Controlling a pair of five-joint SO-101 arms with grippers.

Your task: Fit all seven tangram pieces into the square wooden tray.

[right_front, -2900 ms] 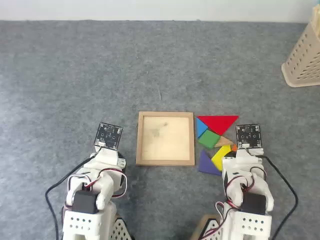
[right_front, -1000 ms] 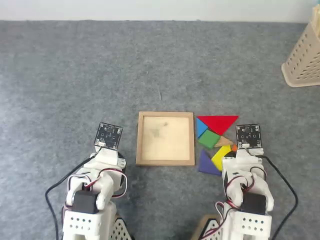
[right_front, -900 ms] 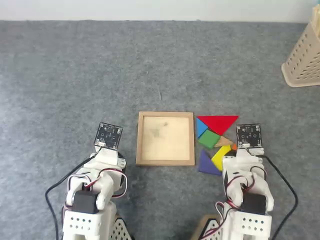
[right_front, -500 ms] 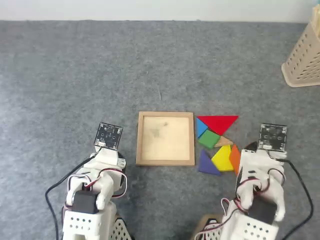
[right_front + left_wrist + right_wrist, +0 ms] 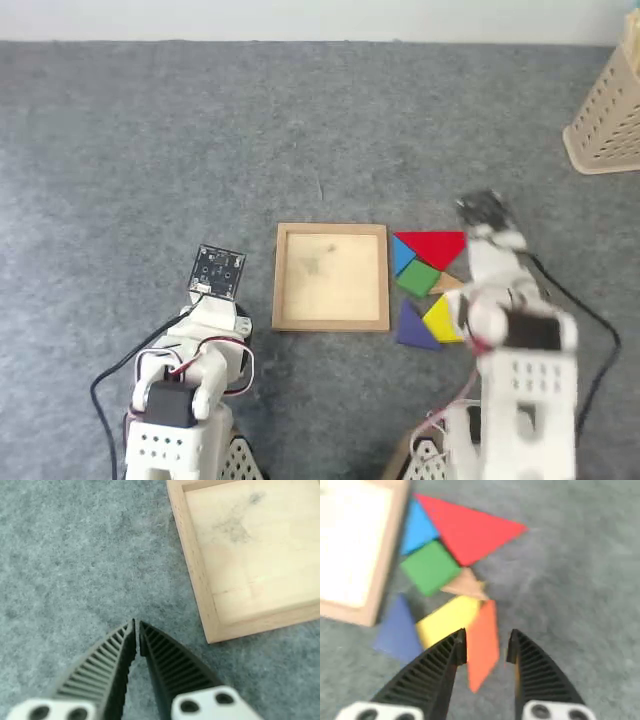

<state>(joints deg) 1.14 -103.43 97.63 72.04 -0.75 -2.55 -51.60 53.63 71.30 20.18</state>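
The square wooden tray (image 5: pixel 330 321) lies in the middle with nothing in it. The pieces lie in a cluster on its right: red triangle (image 5: pixel 432 246), blue (image 5: pixel 402 256), green square (image 5: pixel 418 277), tan (image 5: pixel 447 283), yellow (image 5: pixel 441 317) and purple (image 5: pixel 410 325). In the right wrist view my right gripper (image 5: pixel 486 637) hangs open above the orange piece (image 5: pixel 484 635), which lies beside the yellow piece (image 5: pixel 445 620) and below the red triangle (image 5: pixel 467 530). My left gripper (image 5: pixel 136 626) is shut and holds nothing, low over the carpet near the tray's rim (image 5: pixel 192 575).
A cream perforated basket (image 5: pixel 610 110) stands at the far right edge. Grey carpet covers the table, with open room behind and to the left of the tray. The right arm (image 5: pixel 505 300) stands over the right side of the cluster.
The right arm swung to the right, uncovering the orange piece, then rose and stretched forward over the pieces. The left arm, the tray and the pieces kept still.
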